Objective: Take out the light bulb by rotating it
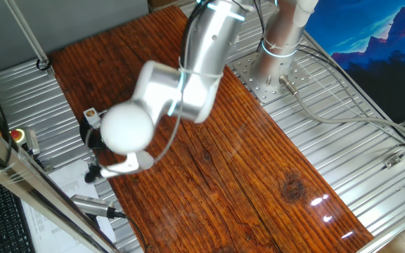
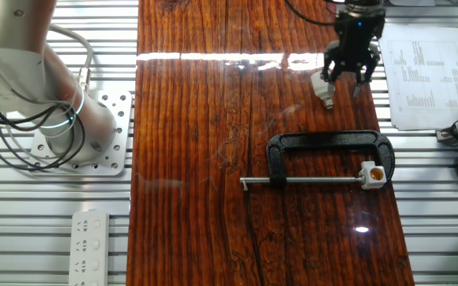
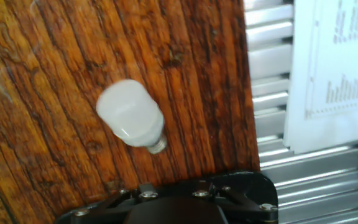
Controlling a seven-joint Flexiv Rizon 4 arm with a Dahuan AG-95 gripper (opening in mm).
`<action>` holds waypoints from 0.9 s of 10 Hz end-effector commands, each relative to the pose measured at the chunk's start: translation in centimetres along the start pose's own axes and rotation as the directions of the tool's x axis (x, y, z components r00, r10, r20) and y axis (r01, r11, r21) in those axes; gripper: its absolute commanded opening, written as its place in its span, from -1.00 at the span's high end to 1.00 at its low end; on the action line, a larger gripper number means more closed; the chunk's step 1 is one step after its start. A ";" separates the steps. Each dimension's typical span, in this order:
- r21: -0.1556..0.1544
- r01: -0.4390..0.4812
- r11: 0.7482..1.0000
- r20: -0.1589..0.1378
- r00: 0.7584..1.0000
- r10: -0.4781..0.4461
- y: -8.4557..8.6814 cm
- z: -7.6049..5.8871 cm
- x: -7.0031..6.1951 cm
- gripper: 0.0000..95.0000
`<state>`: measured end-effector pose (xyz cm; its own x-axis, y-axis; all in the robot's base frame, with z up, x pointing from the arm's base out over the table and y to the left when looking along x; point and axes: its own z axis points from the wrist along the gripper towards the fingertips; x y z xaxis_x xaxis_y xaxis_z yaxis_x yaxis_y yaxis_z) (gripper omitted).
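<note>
1. Black pincer (image 2: 348, 78) housing fills the bottom edge of the hand view; in the other fixed view its fingers stand spread, gripping nothing
2. Bulb (image 3: 131, 115) lies on its side on the wooden surface (image 2: 213, 119), out of its socket, screw base showing
3. Pincer hangs just above the bulb, apart from it
4. C-clamp (image 2: 328, 147) lies nearby, a white socket (image 2: 373, 174) at its screw rod's end
5. Printed paper (image 2: 420, 75) sits beside the surface
</note>
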<state>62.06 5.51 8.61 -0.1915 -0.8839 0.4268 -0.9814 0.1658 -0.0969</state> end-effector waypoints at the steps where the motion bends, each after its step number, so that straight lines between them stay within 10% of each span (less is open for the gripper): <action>1: -0.016 -0.066 0.998 0.041 0.997 0.067 -0.7 -0.6 1.8 0.60; 4: -0.074 -0.264 0.962 0.127 0.954 0.272 -1.9 -2.1 3.7 1.00; 6: -0.128 -0.382 0.915 0.122 0.910 0.397 -3.0 -2.8 4.6 1.00; 9: -0.273 -0.625 0.731 0.085 0.742 0.665 -3.7 -2.9 7.0 1.00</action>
<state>64.04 1.34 13.52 -0.6224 -0.7482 0.2299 -0.7810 0.6129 -0.1198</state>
